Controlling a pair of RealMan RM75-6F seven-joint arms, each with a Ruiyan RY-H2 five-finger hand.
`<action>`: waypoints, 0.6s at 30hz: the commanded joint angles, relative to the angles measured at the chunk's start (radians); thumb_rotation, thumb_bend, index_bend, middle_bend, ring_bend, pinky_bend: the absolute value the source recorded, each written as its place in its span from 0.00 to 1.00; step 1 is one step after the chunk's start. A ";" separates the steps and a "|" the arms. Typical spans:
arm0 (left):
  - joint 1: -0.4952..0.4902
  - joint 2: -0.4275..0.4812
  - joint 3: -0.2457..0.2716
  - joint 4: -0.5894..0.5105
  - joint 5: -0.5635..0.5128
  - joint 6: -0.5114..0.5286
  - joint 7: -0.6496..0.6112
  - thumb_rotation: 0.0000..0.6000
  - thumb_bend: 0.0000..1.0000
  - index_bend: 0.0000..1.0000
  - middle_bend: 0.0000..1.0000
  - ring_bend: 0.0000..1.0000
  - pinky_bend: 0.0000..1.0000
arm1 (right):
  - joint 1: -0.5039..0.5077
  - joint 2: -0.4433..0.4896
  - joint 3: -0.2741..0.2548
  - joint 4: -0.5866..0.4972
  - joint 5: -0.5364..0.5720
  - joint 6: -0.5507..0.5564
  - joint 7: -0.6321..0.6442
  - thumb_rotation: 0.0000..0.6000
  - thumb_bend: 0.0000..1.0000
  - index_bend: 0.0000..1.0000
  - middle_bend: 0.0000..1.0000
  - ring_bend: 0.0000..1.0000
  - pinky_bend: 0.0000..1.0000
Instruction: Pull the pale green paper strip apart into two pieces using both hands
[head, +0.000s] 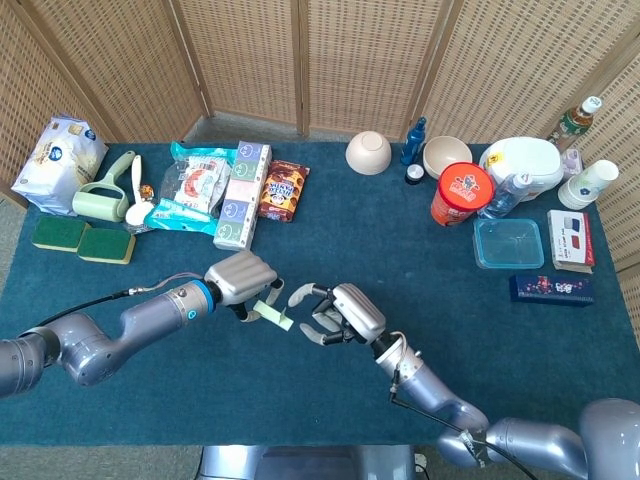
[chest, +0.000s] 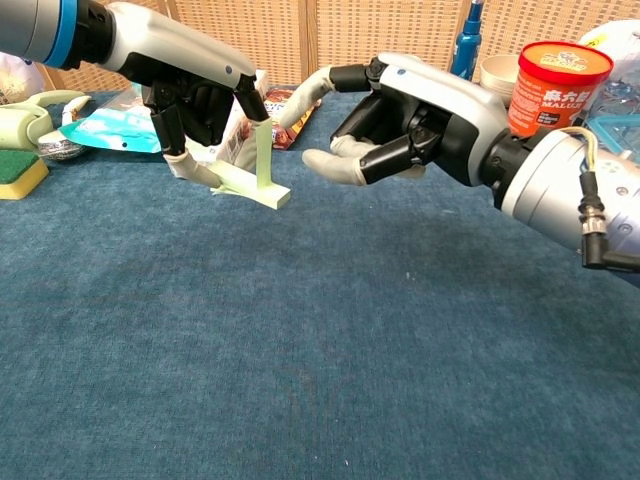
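So the left hand (head: 241, 279) has the pale green paper strip (head: 270, 311) pinched between its fingertips, holding it well above the dark teal felt table cover (head: 330, 400). In the chest view the left hand (chest: 195, 95) grips the upper part of the strip (chest: 262, 165), and the free end sticks out low toward the right hand (chest: 400, 125). The strip is in one piece.

The right hand (head: 335, 313) sits just right of the strip with its fingers spread and partly curled, grasping nothing. Its lower finger comes close to the strip's free end, but the chest view shows a gap, so they're apart.

Taking the strip as the landmark: behind it there's a brown snack packet (head: 283, 189) and a long white-and-green box (head: 243, 193). Far to its left lie two green-and-yellow sponges (head: 83, 239) and a pale green lint roller (head: 103, 193). Back and to its right stands an orange-red lidded tub (head: 460, 192), with a clear square plastic container (head: 509, 243) beyond that.
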 joint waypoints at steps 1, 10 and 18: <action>-0.001 -0.001 0.001 0.002 0.001 -0.001 -0.003 1.00 0.45 0.70 1.00 1.00 1.00 | 0.001 0.001 0.000 -0.001 0.000 0.000 0.001 1.00 0.40 0.40 1.00 1.00 1.00; -0.015 -0.016 -0.002 0.016 0.000 -0.003 -0.009 1.00 0.45 0.70 1.00 1.00 1.00 | 0.010 -0.007 -0.008 -0.008 -0.005 -0.009 -0.008 1.00 0.40 0.40 1.00 1.00 1.00; -0.021 -0.016 -0.002 0.013 0.002 -0.006 -0.021 1.00 0.45 0.69 1.00 1.00 1.00 | 0.012 -0.008 -0.009 -0.006 -0.001 -0.010 -0.017 1.00 0.40 0.41 1.00 1.00 1.00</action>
